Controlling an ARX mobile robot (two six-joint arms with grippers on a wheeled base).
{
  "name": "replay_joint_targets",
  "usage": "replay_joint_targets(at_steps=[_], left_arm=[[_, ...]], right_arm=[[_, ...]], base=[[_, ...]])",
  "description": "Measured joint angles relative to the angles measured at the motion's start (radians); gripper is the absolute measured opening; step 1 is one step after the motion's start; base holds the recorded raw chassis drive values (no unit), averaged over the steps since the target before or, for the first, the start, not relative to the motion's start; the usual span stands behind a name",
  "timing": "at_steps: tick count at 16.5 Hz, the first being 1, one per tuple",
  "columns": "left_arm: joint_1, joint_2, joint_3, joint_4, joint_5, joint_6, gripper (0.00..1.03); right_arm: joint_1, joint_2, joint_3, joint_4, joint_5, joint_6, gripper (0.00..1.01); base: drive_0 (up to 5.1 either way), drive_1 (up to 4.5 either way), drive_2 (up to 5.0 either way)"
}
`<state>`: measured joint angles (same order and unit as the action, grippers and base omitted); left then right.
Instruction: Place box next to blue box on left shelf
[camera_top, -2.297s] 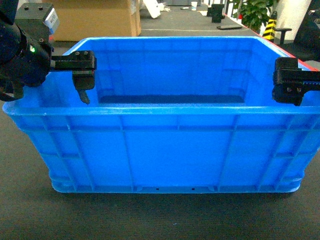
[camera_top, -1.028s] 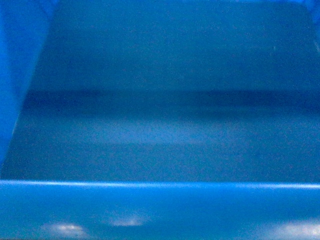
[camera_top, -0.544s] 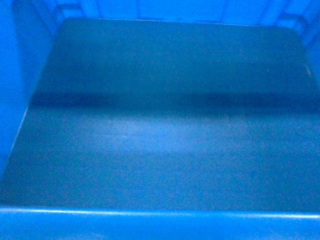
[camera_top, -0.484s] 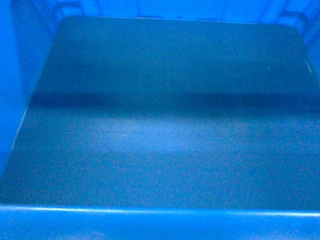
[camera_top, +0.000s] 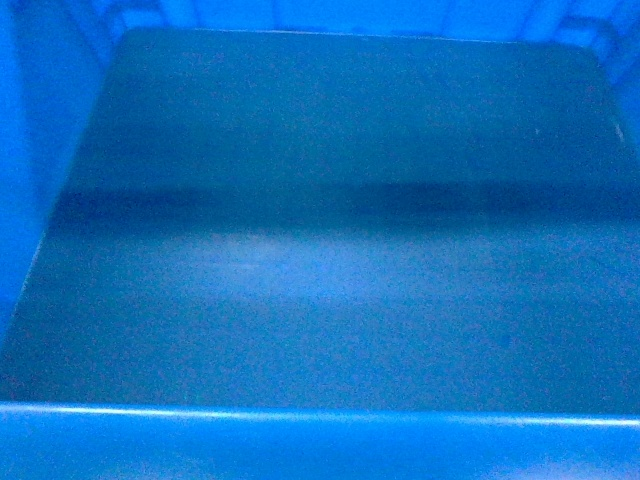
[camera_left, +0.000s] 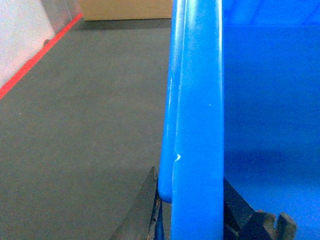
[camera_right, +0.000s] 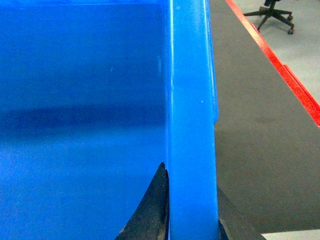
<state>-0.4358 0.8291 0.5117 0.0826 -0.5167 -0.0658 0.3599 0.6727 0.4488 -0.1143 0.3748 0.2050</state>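
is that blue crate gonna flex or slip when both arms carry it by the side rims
The box probably stays fairly stiff: its rim looks thick and rounded. It seems light, since the floor shows nothing inside. The glossy plastic could slip, and the left gripper and right gripper each pinch only a narrow stretch of wall, so a tilt might let it slide.

No legible text, label, brand, number or sign appears on the box (camera_top: 320, 250) or on the surrounding floor (camera_left: 80, 125) in any view.

Head looks down into box (camera_top: 320, 250); wrists hug its opposite rims.
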Motion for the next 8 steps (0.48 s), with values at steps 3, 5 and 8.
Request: replay_joint_targets(at_steps=[3,5,8], left_arm=[[0.000,0.000,0.000,0.000,0.003,0.000,0.19],[0.000,0.000,0.000,0.006,0.003,0.000,0.19],[0.000,0.000,0.000,0.001,0.001,0.002,0.19]], right_arm=[[-0.001,-0.002,0.000,-0.006,0.002,0.000,0.10],[-0.001,-0.001,0.000,0.000,0.002,0.000,0.10],[0.000,0.000,0.000,-0.004,0.001,0.000,0.10]], base=[[0.0,0.00,0.0],[0.0,0.00,0.0],[0.0,0.00,0.0]])
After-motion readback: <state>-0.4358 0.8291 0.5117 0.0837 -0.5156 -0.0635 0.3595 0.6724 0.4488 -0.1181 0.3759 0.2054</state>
